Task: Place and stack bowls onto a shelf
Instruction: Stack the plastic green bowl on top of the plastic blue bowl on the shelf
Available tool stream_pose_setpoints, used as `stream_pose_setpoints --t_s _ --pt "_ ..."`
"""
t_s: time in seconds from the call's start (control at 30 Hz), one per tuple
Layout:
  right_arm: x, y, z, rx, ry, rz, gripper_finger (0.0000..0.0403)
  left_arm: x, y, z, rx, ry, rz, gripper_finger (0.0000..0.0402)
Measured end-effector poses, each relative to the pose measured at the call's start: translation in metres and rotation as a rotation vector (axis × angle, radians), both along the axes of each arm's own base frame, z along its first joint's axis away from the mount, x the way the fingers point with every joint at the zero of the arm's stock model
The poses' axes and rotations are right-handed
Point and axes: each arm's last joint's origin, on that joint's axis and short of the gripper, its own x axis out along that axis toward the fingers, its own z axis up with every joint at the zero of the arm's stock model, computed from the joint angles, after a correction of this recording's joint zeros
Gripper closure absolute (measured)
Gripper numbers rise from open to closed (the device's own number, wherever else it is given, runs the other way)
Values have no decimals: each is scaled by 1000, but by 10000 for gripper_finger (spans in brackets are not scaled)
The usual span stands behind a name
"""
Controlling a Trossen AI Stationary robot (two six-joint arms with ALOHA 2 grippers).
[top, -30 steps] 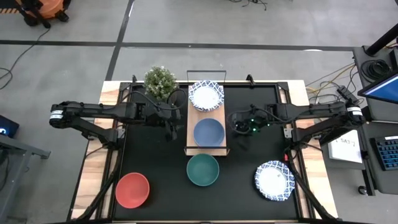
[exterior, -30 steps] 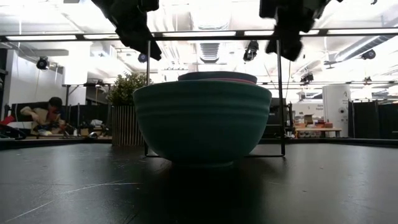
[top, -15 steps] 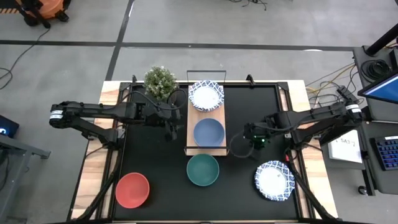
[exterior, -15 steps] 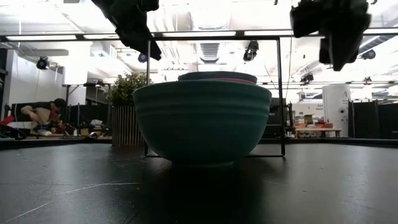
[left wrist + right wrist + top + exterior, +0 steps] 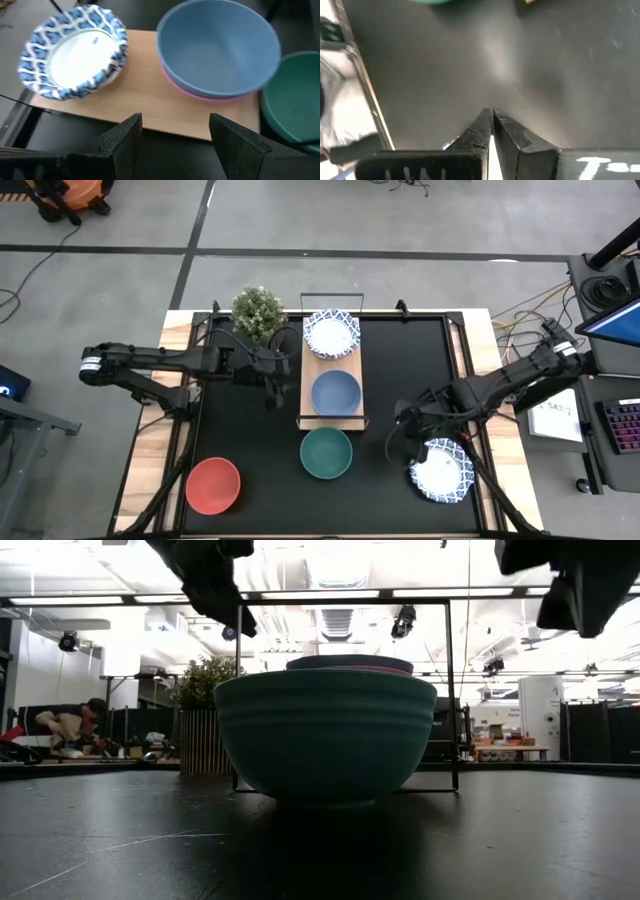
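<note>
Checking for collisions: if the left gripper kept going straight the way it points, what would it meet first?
Probably the shelf: the open left gripper faces the board's long edge, between the patterned bowl and the blue bowl. Its height over the board is unclear.

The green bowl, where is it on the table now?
In the high view the green bowl sits on the black mat, just in front of the shelf's near end, between the red bowl and the patterned bowl.
</note>
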Motion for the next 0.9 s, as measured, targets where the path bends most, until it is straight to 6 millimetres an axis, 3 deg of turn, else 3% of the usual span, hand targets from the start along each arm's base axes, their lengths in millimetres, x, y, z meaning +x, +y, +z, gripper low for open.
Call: stream_pose_setpoints --t_s 0.13,0.3,0.57,0.7,0.9 --pt "6 11 1 23 -111 -13 393 -1 -14 -1 -23 9 -31 187" --pt "8 21 4 47 -181 21 393 -3 -45 -1 -32 4 -144 187" --pt "8 20 4 -120 -261 117 393 -10 -114 8 -65 -136 -406 187" --pt "10 19 5 -215 -308 186 393 -11 -139 12 -109 -221 -470 187" --pt "12 21 7 -253 -364 262 394 9 -158 -9 -114 -186 -482 187"
